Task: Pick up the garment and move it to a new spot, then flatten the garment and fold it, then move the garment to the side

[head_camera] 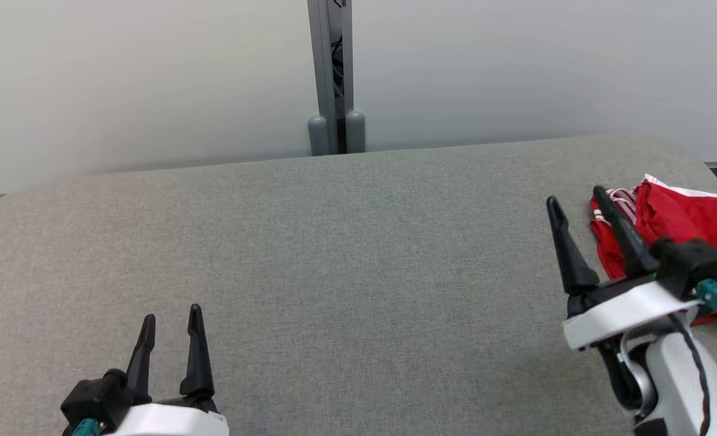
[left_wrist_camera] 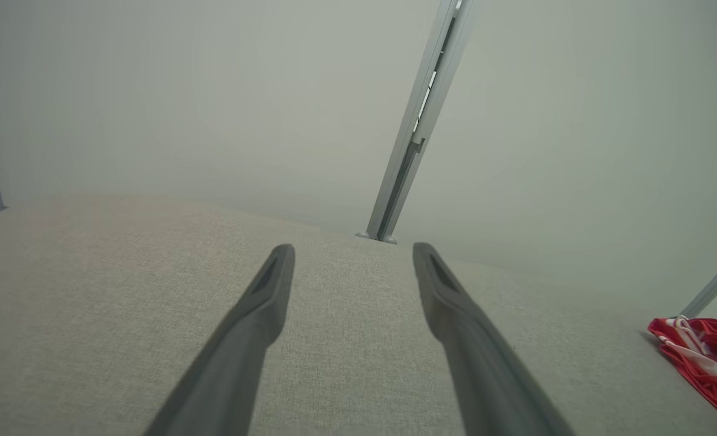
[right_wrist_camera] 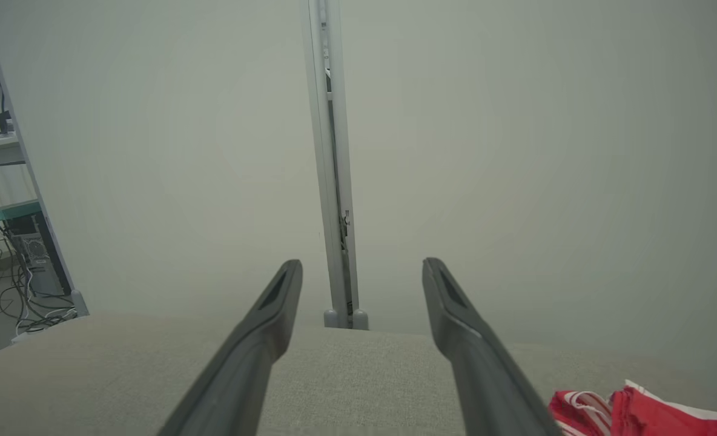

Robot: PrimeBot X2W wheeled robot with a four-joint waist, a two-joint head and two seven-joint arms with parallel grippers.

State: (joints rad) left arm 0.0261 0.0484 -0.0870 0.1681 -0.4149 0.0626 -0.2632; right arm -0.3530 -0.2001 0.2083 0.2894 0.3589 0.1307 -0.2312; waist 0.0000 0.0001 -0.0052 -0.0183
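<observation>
Red, white-striped garment [head_camera: 685, 218] bunched on grey table [head_camera: 358, 254] at frame's right edge, striped end pointing left, long axis cut off, unclear. Just beside it, right gripper [head_camera: 575, 195] spread wide, empty. Lower left, left gripper [head_camera: 172, 312] spread, empty.

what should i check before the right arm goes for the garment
1. Sight of garment: ok, bunched near the right edge of the table.
2. The right fingers open, empty: ok.
3. The left fingers open, empty: ok.
4. The right fingers lined up with garment: not ok, it lies off to their right.
5. Whole garment in view: not ok, cut off at the frame edge.
6. Height of right fingers above table: well clear of it.
</observation>
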